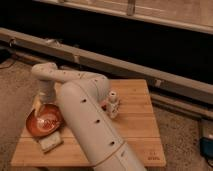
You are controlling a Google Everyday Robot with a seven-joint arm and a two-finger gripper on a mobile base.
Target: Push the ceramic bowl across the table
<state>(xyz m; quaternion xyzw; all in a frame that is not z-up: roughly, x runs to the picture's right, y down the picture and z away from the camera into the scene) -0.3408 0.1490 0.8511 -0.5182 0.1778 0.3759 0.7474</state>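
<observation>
One ceramic bowl [44, 122] sat at the left edge of the table [135, 127], in the lower left of the frame, with the gripper [46, 111] reaching down into its lighter inside from above; nothing else could be made out in it. One pale block [50, 142] lay just below the bowl's rim, and one small white cup [113, 104] stood well apart near the table's middle, beside the arm.
</observation>
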